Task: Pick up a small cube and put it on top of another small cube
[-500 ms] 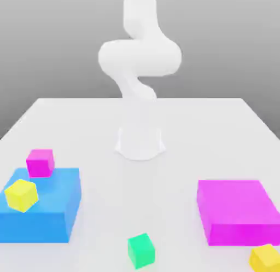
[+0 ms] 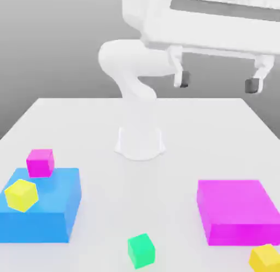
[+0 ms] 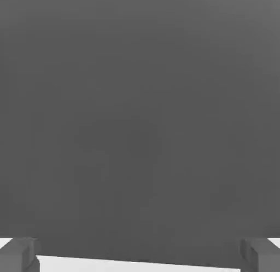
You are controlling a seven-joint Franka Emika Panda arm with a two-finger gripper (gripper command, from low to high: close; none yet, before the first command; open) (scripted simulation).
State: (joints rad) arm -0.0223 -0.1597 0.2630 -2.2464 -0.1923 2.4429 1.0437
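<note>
One small yellow cube (image 2: 22, 195) rests on the big blue block (image 2: 49, 216) at the exterior view's left. Another small yellow cube (image 2: 266, 258) lies on the table at the front right, just in front of the big magenta block (image 2: 236, 210). My gripper (image 2: 217, 82) hangs high above the table, right of the arm's base, far from both cubes. It is open with nothing between its fingers (image 2: 183, 79). In the hand view the gripper (image 3: 140, 257) faces the grey background, its dark fingertips (image 3: 19, 254) spread wide apart.
A small magenta cube (image 2: 40, 162) sits at the blue block's far edge. A small green cube (image 2: 141, 250) lies at the front middle of the white table (image 2: 164, 178). The arm's white base (image 2: 140, 140) stands at the table's centre back.
The hand has swung into the exterior view, high up and right of centre. The cubes and blocks have not moved.
</note>
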